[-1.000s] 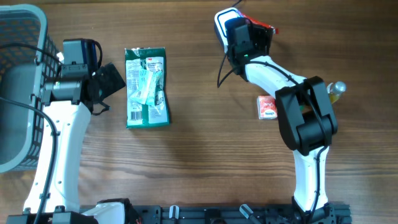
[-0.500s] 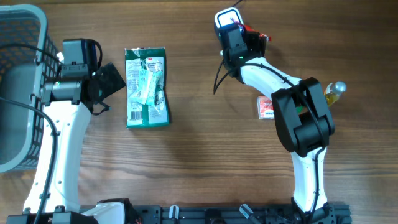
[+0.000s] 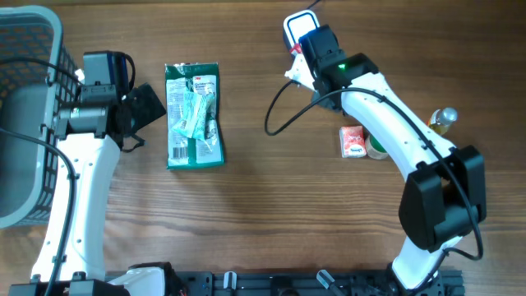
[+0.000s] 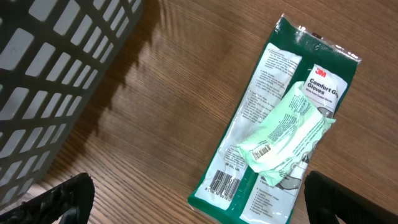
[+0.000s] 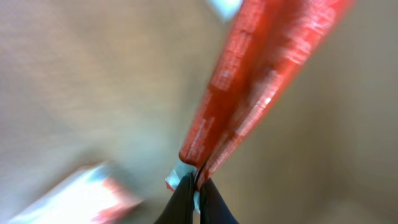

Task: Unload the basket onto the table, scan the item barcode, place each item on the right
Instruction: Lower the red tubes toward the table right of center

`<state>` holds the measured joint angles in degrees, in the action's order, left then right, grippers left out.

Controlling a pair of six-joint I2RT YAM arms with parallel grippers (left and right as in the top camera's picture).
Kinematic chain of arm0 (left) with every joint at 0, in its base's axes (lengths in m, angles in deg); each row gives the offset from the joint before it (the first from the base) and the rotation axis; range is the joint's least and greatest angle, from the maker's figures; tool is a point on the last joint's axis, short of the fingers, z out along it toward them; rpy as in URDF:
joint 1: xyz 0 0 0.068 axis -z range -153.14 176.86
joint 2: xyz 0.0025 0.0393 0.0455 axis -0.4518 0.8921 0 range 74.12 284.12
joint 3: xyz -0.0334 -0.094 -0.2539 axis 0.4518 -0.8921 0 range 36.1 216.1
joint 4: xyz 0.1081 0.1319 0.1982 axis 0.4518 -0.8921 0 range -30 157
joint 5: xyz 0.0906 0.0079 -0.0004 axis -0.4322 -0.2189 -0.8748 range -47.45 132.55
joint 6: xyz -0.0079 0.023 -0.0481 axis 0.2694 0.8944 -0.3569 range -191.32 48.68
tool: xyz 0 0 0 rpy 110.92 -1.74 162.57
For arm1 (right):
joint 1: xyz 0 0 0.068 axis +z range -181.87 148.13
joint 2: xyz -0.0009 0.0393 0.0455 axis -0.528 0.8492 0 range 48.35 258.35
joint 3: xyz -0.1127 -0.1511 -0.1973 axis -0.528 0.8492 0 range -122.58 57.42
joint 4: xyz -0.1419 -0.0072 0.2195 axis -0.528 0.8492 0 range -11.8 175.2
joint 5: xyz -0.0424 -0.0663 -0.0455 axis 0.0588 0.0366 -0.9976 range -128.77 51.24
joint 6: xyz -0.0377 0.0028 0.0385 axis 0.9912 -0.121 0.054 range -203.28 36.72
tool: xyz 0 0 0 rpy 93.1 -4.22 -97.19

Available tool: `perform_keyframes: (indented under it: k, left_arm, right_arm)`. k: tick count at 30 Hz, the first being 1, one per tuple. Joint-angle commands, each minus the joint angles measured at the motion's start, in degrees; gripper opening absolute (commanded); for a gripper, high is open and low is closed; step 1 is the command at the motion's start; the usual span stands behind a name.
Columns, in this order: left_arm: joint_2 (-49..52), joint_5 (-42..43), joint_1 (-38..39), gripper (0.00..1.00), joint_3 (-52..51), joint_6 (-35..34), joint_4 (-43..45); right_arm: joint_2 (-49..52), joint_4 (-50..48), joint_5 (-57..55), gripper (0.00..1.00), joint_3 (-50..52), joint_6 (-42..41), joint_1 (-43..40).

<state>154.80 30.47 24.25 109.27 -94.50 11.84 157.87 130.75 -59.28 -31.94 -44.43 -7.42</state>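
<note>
Right gripper (image 5: 196, 186) pinching red packet (image 5: 261, 74), my view blurred. Left gripper (image 4: 199, 202) spread wide beside green glove pack (image 4: 280, 124). Basket (image 3: 33, 49) far left; small red box (image 3: 353, 141) beside right arm.

Left arm (image 3: 90, 177): white rounded links, black joint housings, black cable (image 3: 33, 141) trailing off it. Right arm (image 3: 394, 125): same finish, 1 green light (image 3: 339, 66) at the wrist, 1 loose black cable loop (image 3: 268, 123). Fingers (image 4: 56, 196): black, textured.
</note>
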Motion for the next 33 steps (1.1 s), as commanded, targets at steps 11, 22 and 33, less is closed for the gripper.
perform_keyframes:
  k: [11,22,33]
  left_arm:
    - [0.11,0.09,0.26,1.00,0.00,0.46,0.09]
    - [0.11,0.09,0.26,1.00,0.00,0.48,0.09]
    - [0.11,0.09,0.26,1.00,0.00,0.46,0.09]
  right_arm:
    - [0.00,9.94,21.05,0.04,10.16,-46.95,-0.31]
    - [0.00,9.55,21.03,0.50,13.92,-49.53,-0.28]
    - [0.37,-6.29,21.00,0.27,13.92,-49.37,-0.28]
